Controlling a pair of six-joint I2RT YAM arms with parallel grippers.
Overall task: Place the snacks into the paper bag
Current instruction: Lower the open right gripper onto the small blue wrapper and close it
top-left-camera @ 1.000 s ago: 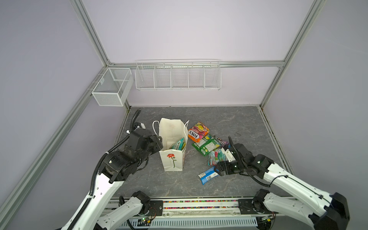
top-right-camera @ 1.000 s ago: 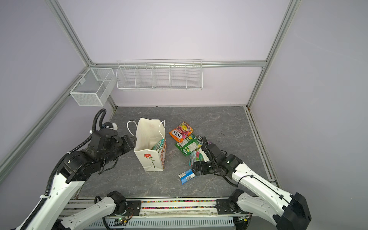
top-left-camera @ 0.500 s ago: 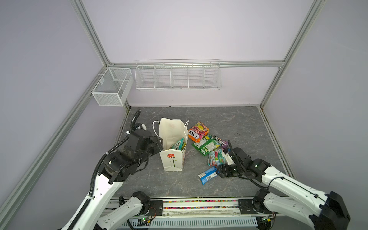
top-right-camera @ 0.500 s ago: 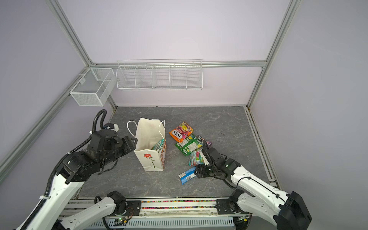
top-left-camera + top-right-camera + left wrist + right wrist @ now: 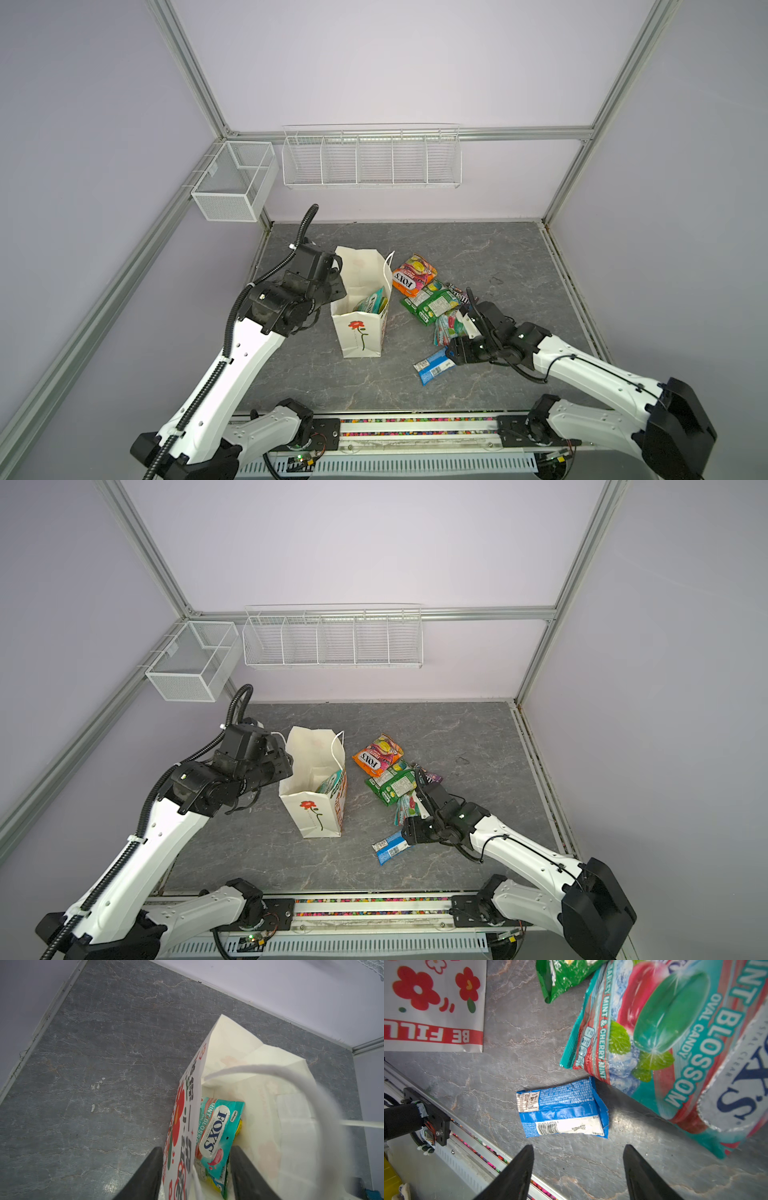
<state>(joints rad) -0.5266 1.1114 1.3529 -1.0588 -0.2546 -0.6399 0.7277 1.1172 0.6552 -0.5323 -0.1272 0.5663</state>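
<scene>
The paper bag (image 5: 359, 336) stands upright on the tabletop (image 5: 498, 257) with a teal FOX'S packet (image 5: 218, 1128) inside. The left claw (image 5: 196, 1148) straddles its side wall, half spread, seemingly not pinching it. The right claw (image 5: 578, 1145) gapes wide and empty just short of the blue bar wrapper (image 5: 562, 1111), which lies flat beside a second teal packet (image 5: 675, 1043).

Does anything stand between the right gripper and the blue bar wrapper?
Nothing visible. Only bare grey table lies between the open right gripper and the glossy blue bar wrapper. The teal FOX'S packet lies beside the wrapper, not in the way.
</scene>
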